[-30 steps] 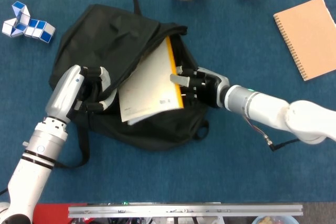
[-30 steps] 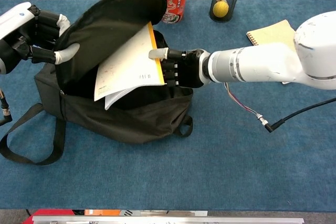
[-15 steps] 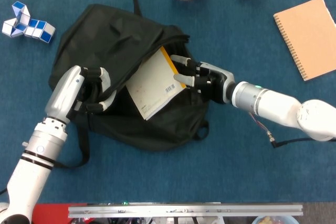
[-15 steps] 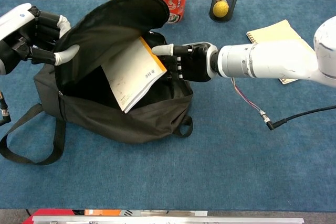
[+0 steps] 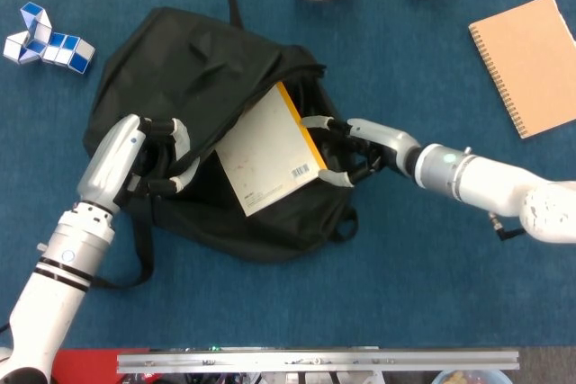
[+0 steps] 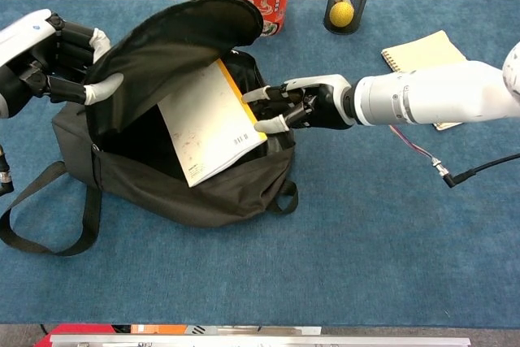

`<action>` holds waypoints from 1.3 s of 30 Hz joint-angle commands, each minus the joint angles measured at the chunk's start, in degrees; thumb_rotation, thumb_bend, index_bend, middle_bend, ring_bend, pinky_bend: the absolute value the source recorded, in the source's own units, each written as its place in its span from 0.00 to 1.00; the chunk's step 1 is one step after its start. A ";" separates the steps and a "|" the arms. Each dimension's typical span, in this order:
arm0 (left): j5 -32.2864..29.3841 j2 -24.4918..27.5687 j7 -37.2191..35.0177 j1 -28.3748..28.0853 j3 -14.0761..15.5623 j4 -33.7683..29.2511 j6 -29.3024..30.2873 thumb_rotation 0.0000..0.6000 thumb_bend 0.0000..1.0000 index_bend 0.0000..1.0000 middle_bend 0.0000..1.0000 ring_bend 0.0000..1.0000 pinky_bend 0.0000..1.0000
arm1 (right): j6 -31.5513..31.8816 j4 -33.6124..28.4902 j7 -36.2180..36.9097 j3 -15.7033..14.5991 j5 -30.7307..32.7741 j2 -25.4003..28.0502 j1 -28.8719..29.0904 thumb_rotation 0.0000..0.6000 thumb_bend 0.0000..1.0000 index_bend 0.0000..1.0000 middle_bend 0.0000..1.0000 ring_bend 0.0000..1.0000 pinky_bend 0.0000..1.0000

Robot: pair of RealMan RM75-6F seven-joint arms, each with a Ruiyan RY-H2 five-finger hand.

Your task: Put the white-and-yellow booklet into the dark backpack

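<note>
Centrally, the white-and-yellow booklet [image 6: 213, 122] leans half inside the open mouth of the dark backpack [image 6: 175, 180], its lower corner still poking out over the front edge. At left of the frame the left hand [image 6: 69, 58] grips the bag's raised flap. The right hand [image 6: 294, 107], fingers spread and holding nothing, touches the booklet's yellow edge.

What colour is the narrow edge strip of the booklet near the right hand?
Yellow: the booklet is white with a yellow strip along that edge, clearest in the head view.
</note>
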 commanded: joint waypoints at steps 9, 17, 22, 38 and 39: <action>0.37 1.22 -0.07 -0.52 1.11 -0.04 -2.21 1.00 0.40 0.68 0.75 0.75 0.92 | 15.64 -5.86 -12.55 -5.12 -14.40 5.17 -1.89 1.00 0.39 0.00 0.09 0.00 0.08; 3.28 5.15 0.35 -2.91 3.59 -0.50 -8.95 1.00 0.39 0.50 0.61 0.57 0.70 | 20.51 -14.93 -13.35 -6.87 -23.15 17.38 -7.62 1.00 0.39 0.05 0.11 0.00 0.08; 3.84 7.80 0.56 -5.38 4.74 -0.86 -14.32 1.00 0.35 0.27 0.41 0.36 0.43 | 22.70 -17.38 -9.96 -7.60 -28.48 26.01 -11.88 1.00 0.39 0.06 0.12 0.00 0.08; -1.39 8.31 7.51 -10.90 5.30 -1.45 -19.57 1.00 0.20 0.00 0.04 0.03 0.11 | 28.64 -15.52 2.38 -10.35 -39.73 34.41 -16.28 1.00 0.39 0.07 0.12 0.00 0.08; -1.78 8.03 8.12 -10.97 5.27 -1.36 -19.11 1.00 0.19 0.00 0.04 0.02 0.11 | 28.86 -15.32 2.98 -10.62 -40.16 34.56 -16.27 1.00 0.39 0.07 0.12 0.00 0.08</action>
